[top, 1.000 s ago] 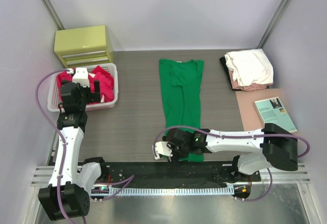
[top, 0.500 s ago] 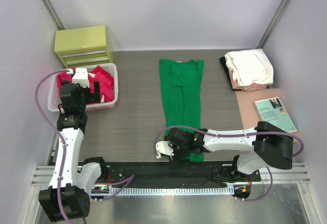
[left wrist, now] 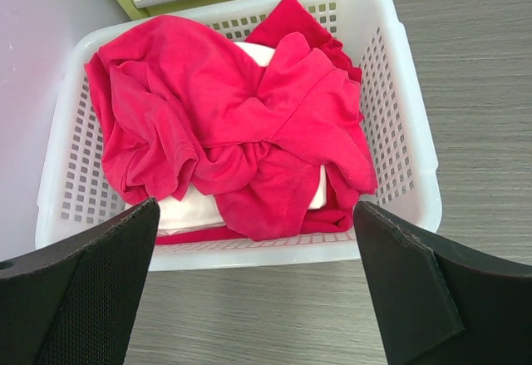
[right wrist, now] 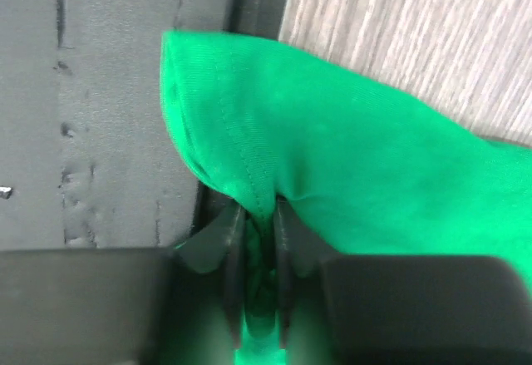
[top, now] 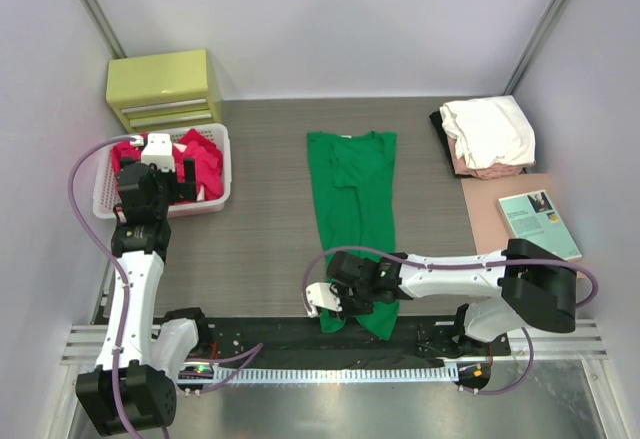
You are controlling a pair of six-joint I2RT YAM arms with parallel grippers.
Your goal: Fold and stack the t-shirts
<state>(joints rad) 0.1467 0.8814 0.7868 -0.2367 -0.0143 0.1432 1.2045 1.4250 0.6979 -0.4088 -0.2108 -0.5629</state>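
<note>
the right gripper [right wrist: 256,240] pinches the near hem of a bright green soft-cloth t-shirt [top: 352,199], its two fingers drawn almost together with a ridge of cloth bunched between them. the shirt lies as a long narrow strip down the middle of the grey wood-grain desk [top: 260,239], collar at the far end, and the gripped hem spills onto the black strip [top: 270,334] along the near edge.

from where i stand this looks like the start of the crosswise fold. the next move would call for lifting the hem clear of the desk and carrying it towards the collar, keeping it level so the layers land square (a one-corner grip could let the other side sag).

the left gripper [top: 160,159] hovers over a white slatted plastic basket [left wrist: 399,82] at the far left, fingers spread wide and holding nothing. in the basket, crumpled red cloth t-shirts [left wrist: 233,132] are heaped to the rim, with something white [left wrist: 191,211] showing beneath them. what that is, i cannot tell.

at the far right, the finished stack has a folded white t-shirt [top: 488,131] on top, a pale pink one [top: 480,169] peeping out under it and a black one [top: 440,124] at the edge. beside it, a teal-covered book [top: 538,221] rests on a pinkish-brown mat [top: 490,219]. a yellow-green drawer chest [top: 165,89] stands behind the basket.
</note>
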